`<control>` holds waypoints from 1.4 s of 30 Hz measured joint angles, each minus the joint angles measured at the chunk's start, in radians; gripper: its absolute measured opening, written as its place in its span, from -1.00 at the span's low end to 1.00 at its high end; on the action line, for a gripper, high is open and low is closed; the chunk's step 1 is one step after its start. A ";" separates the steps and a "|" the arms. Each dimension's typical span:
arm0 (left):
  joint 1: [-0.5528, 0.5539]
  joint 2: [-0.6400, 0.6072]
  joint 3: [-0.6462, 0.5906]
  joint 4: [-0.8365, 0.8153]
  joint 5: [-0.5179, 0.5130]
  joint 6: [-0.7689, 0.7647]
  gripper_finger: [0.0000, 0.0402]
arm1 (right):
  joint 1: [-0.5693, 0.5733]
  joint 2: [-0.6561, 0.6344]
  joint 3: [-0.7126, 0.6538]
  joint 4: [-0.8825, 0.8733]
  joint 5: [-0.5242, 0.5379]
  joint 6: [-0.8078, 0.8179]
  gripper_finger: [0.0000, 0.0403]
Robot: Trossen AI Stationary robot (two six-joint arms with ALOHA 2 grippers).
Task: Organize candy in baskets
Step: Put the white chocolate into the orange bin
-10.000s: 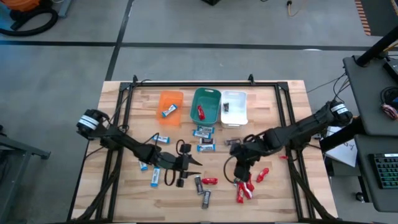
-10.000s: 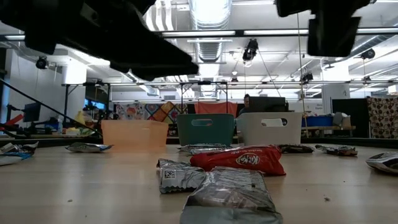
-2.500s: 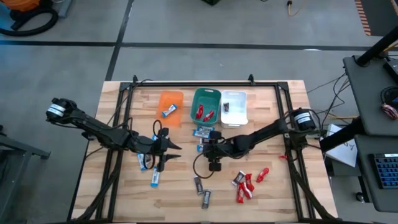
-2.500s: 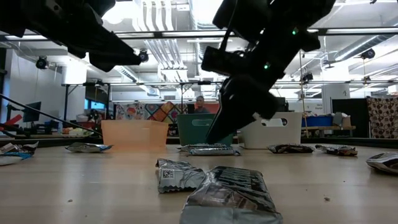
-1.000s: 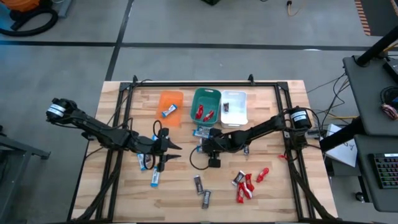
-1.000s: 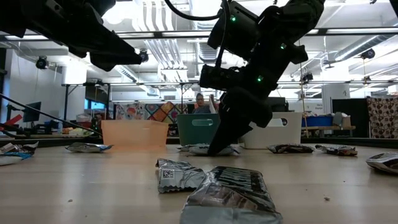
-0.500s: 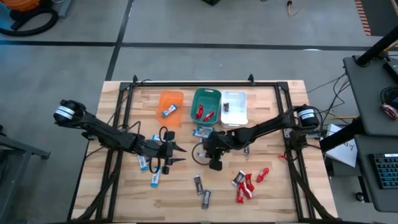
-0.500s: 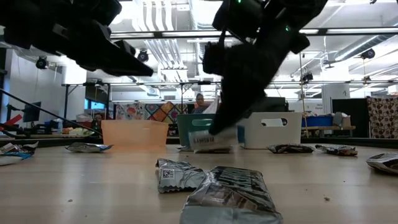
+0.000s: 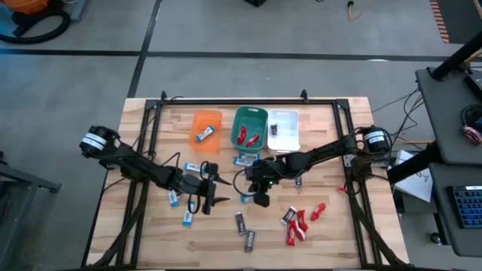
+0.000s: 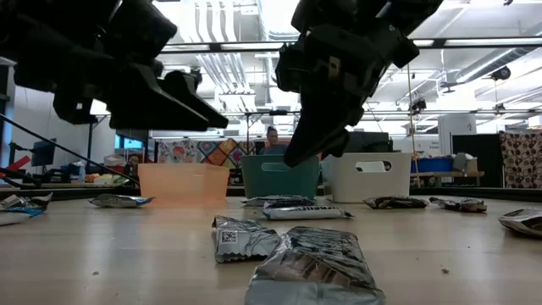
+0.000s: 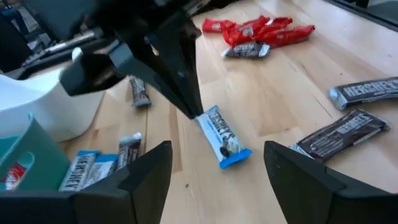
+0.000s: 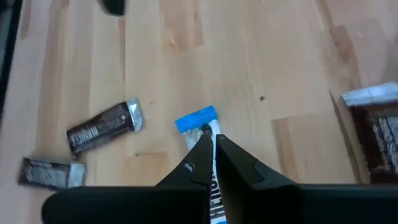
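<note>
Wooden slatted table, candy scattered across it. Three baskets in a row at the far edge: orange basket holding one blue bar, teal basket with red bars, white basket with one dark bar. Red bars clustered near the front right; dark bars front centre. Right gripper, fingers shut and empty, above a blue-and-white bar at mid-table. Left gripper just beside it, jaws spread wide, holding nothing.
</note>
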 joint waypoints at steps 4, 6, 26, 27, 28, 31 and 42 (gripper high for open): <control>-0.001 0.027 0.000 0.014 0.000 -0.003 0.18 | 0.045 0.000 -0.001 0.005 -0.001 -0.259 -0.96; -0.002 0.028 0.000 0.016 0.000 -0.007 0.18 | 0.057 -0.001 -0.010 0.019 -0.004 -0.354 -0.96; -0.021 0.018 0.000 0.034 -0.001 -0.060 0.18 | 0.073 -0.002 -0.345 0.604 0.127 -0.336 -0.86; -0.021 0.018 0.000 0.037 -0.001 -0.060 0.18 | 0.073 -0.002 -0.345 0.605 0.125 -0.336 -0.81; -0.021 0.018 0.001 0.038 -0.001 -0.060 0.18 | 0.073 -0.002 -0.345 0.606 0.125 -0.336 -0.75; -0.020 0.018 0.007 0.040 -0.001 -0.059 0.18 | 0.073 -0.002 -0.345 0.606 0.124 -0.336 -0.52; -0.020 0.018 0.018 0.041 -0.002 -0.059 0.18 | 0.073 -0.002 -0.371 0.612 0.124 -0.283 0.29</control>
